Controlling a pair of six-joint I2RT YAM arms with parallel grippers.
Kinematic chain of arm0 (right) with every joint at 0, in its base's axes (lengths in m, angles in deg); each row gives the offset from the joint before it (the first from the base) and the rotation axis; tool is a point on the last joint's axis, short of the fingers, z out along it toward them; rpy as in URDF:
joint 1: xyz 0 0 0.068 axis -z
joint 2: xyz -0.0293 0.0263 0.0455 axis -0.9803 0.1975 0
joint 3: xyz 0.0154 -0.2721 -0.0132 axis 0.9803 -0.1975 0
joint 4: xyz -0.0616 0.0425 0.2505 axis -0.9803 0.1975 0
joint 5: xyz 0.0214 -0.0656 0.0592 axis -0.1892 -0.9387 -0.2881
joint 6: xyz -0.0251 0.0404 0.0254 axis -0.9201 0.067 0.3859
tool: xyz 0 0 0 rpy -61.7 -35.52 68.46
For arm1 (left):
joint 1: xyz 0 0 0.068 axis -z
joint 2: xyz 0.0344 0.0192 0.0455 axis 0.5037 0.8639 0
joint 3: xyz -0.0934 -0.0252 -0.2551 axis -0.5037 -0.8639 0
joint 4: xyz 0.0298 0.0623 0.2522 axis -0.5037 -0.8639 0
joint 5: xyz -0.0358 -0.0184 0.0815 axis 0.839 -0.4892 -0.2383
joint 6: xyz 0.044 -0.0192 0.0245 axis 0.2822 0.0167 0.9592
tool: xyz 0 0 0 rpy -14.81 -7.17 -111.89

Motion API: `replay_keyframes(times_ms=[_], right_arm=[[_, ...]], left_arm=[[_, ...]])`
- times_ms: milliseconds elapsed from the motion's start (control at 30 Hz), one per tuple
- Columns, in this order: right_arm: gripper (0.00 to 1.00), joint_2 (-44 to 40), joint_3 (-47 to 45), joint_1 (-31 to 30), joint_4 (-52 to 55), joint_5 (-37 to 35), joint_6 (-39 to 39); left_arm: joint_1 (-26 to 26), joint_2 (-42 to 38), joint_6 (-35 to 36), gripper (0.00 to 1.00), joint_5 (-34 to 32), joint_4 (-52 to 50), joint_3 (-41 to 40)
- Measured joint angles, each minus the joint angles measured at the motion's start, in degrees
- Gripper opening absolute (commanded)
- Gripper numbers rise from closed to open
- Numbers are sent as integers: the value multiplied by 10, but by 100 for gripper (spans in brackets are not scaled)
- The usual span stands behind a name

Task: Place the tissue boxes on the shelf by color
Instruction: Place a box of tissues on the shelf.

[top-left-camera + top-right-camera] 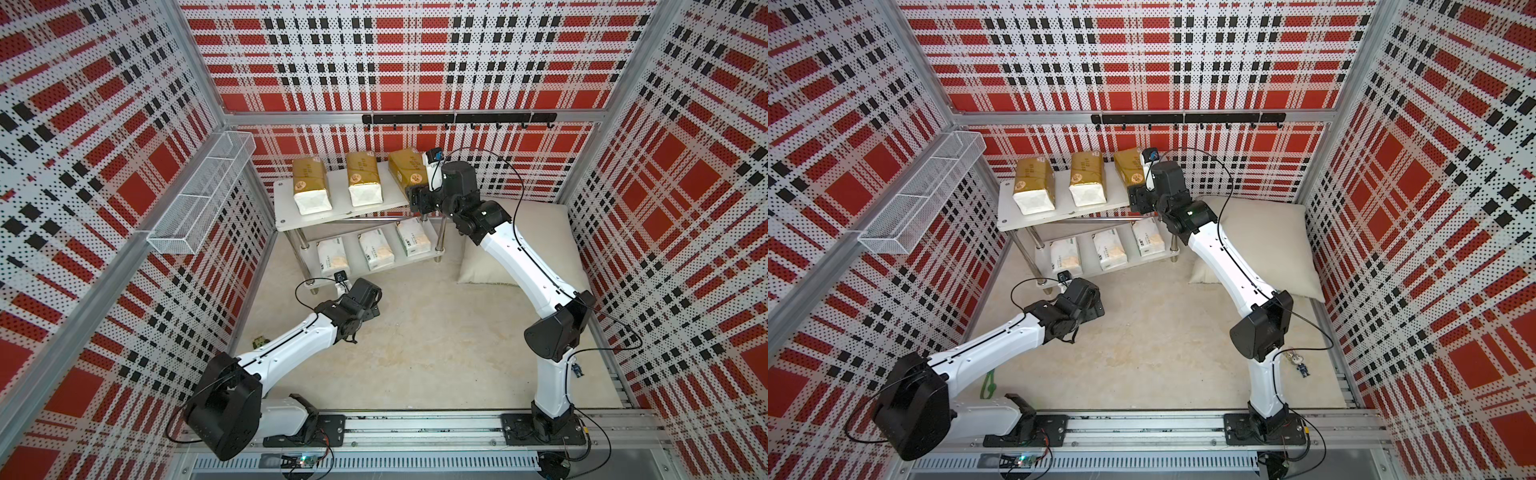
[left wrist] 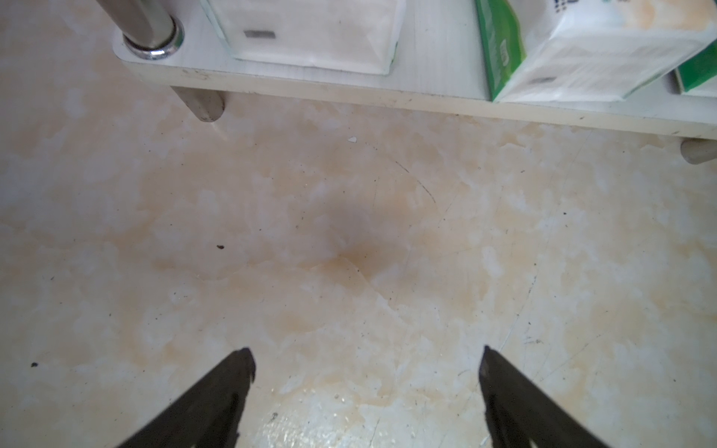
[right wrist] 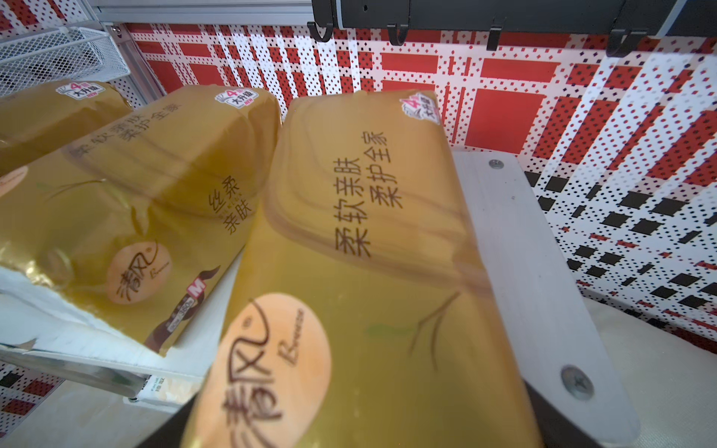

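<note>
1. Right claw (image 1: 415, 198) at the near end of the 3rd gold pack (image 1: 405, 168), on the shelf (image 1: 286, 222) top board beside 2 other gold packs (image 1: 309, 178).
2. Its jaws have let go; pack fills the right wrist view.
3. Left claw (image 2: 364, 362) released, empty, low over the desk (image 2: 349, 232), just in front of the bottom board with 3 white packs (image 1: 376, 249).
4. Step judged: release of the last pack; sorting looks done.
5. Next: open fully, back straight out without dragging the pack off the edge.
</note>
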State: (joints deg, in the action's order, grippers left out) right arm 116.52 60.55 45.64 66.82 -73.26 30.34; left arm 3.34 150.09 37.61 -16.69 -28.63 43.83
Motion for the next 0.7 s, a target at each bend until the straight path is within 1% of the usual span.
replay_keyframes(times_ms=[433, 700], right_arm=[[89, 0, -52, 0, -93, -15, 21], [90, 0, -59, -3, -113, -27, 43]], left_arm=[[0, 0, -2, 95, 0, 0, -5], [0, 0, -2, 95, 0, 0, -7]])
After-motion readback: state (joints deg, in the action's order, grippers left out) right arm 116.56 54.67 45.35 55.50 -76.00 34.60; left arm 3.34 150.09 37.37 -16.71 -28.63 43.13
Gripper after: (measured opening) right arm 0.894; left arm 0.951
